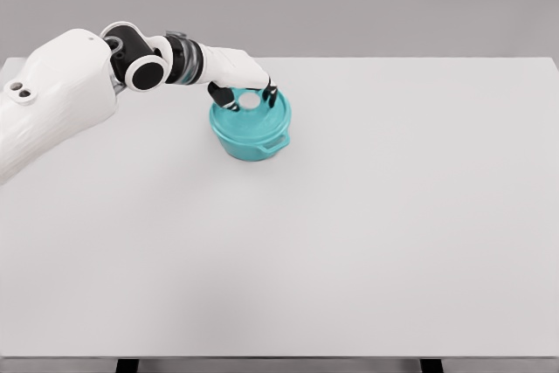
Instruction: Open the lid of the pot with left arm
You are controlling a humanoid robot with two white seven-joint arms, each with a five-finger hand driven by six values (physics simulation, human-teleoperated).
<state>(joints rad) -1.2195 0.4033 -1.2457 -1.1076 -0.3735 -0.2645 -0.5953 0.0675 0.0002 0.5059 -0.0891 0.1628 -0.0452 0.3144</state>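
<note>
Bare table (349, 251), left hand (240, 76) over teal pot (249, 133), fingers (271, 93) curled around lid knob (250, 101) (lid mostly visible)

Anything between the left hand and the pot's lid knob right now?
Nothing: in the head view, the left hand sits right over the lid of the pot, fingers around the white knob.

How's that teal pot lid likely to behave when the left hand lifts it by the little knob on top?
The lid looks rigid, so it should probably come up in one piece without flexing. The knob is small and rounded, and the left hand has fingers curled round it, so it may slip or swing. The pot looks small and might shift on the smooth table.
</note>
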